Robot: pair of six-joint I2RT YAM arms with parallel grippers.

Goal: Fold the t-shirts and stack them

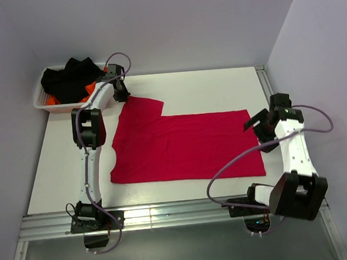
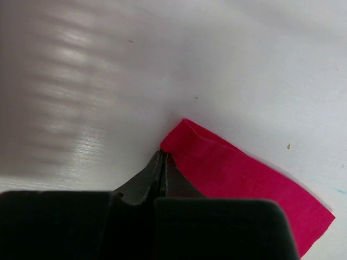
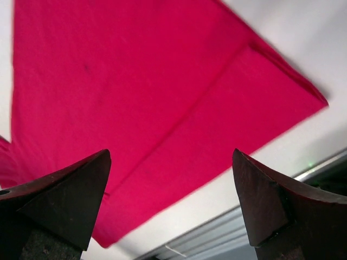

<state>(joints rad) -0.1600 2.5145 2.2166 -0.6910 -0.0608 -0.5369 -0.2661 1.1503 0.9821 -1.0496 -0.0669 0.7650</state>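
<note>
Looks like the sleeve fold on the red t-shirt (image 1: 186, 147), spread flat across the middle of the table (image 1: 206, 86), body running left to right, one sleeve (image 2: 233, 173) poking out toward the far left. Pinches, by the look of it, that sleeve's outer corner with the left gripper (image 2: 162, 162), tips pressed together right at the cloth's edge, slightly puckered there. Hangs the right gripper (image 3: 171, 162) over the shirt's right end, spread wide and gripping nothing.

For the next move, probably calls for lifting the corner only a little and carrying it right and nearward onto the body, squaring the outline. Wants a low, slow carry, lest the thin cloth slip free or drag the body along. Might also want the right claw down on the right end to pin it. Leaves stacking well off, with only this one shirt laid out.

Cannot tell from the left wrist view how much cloth sits inside the pinch, hidden below by the gripper's own body. Shows the shirt's left edge clear of the left arm in the top view. Shows no neckline or second sleeve clearly, so cannot tell whether either is tucked under. Shows only a dark heap (image 1: 68, 78) with a bit of orange in the basket (image 1: 39, 102) at far left, garment count unclear.
</note>
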